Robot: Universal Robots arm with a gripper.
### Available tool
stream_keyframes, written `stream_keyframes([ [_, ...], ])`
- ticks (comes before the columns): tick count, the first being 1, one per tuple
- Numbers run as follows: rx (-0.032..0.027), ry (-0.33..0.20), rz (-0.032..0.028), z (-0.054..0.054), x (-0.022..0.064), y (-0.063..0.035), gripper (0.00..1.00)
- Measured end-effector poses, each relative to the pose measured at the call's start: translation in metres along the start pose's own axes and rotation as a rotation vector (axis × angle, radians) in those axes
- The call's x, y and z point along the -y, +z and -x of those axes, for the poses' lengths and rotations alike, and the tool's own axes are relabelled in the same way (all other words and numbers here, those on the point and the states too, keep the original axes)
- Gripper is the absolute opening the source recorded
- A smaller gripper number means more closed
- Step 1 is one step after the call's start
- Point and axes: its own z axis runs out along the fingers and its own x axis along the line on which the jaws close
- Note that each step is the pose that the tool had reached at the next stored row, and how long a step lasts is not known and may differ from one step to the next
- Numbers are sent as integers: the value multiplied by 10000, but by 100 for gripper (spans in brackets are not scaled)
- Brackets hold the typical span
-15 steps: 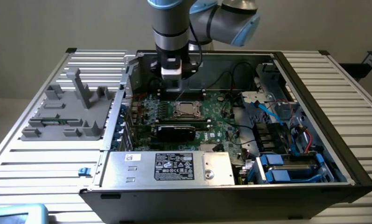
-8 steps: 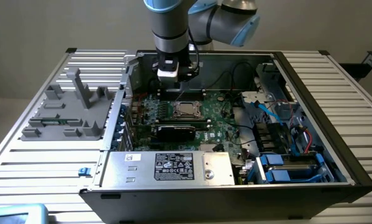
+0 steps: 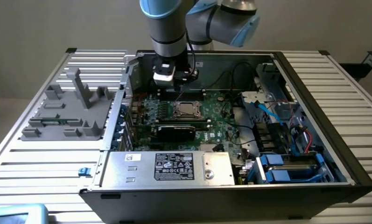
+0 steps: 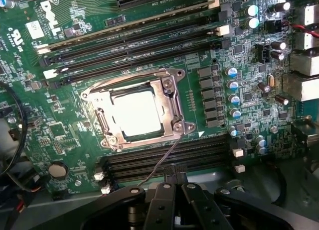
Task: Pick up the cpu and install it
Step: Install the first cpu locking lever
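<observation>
The cpu (image 4: 134, 113) lies flat inside the motherboard socket, its shiny silver top ringed by the socket's metal frame (image 4: 172, 98). In the exterior view the cpu (image 3: 186, 109) shows as a pale square in the middle of the green board. My gripper (image 3: 180, 87) hangs above the board, just behind the socket and apart from the cpu. In the wrist view my gripper (image 4: 174, 179) has its black fingers pressed together with nothing between them. A thin wire lever (image 4: 164, 158) runs from the socket frame toward the fingertips.
The open computer case (image 3: 310, 107) walls in the board on all sides. A black graphics card (image 3: 176, 130) sits in front of the socket, and a silver power supply (image 3: 167, 165) sits nearer still. Memory slots (image 4: 134, 38) flank the socket. A grey fixture tray (image 3: 67, 112) stands at the exterior view's left.
</observation>
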Motion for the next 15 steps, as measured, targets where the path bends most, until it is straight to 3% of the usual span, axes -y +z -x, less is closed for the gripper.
stream_keyframes([
  [6,-11,8,-24,50,-17,12,11],
  [11,-312,-33,-102,87,-33,32,11],
  [15,-475,159,-115,98,-42,61,11],
])
